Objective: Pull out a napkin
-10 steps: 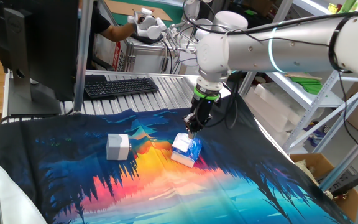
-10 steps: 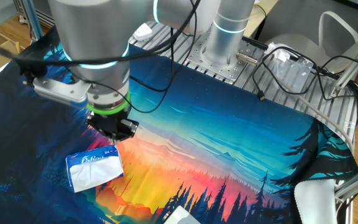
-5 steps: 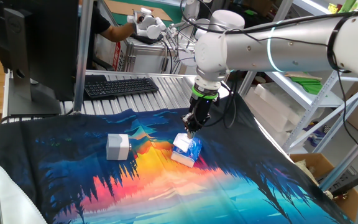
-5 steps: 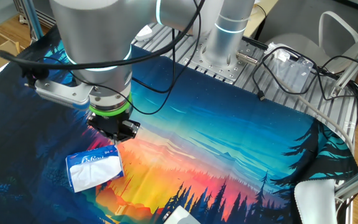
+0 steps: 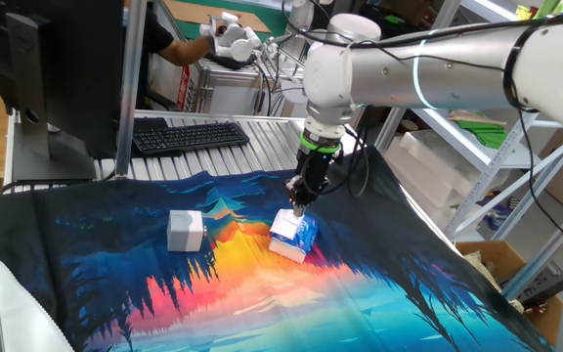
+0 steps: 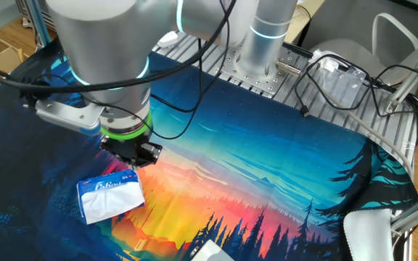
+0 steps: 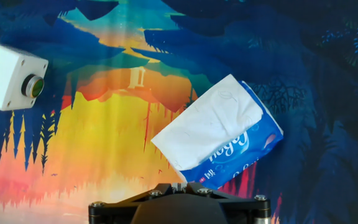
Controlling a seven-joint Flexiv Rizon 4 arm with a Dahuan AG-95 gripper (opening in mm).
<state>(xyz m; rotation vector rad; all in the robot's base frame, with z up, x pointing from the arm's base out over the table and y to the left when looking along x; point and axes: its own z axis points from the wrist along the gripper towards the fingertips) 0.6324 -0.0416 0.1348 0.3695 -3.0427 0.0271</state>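
Observation:
The blue-and-white tissue pack (image 5: 294,236) lies on the painted cloth, also in the other fixed view (image 6: 111,200). In the hand view a white napkin (image 7: 207,124) covers the top of the pack (image 7: 247,152); I cannot tell whether it sticks out of the slot or lies loose. My gripper (image 5: 298,206) hangs well above the pack's far end, also in the other fixed view (image 6: 131,161). In the hand view its jaws (image 7: 178,185) sit together at the bottom edge, just below the napkin's near corner, with nothing visible between them.
A grey-white cube (image 5: 185,231) stands on the cloth left of the pack, at the left edge of the hand view (image 7: 8,74). A keyboard (image 5: 189,135) and a monitor stand lie behind the cloth. Shelving stands to the right.
The arm's upper links have shifted slightly left. The gripper tip stays over the pack, and the pack and cube have not moved.

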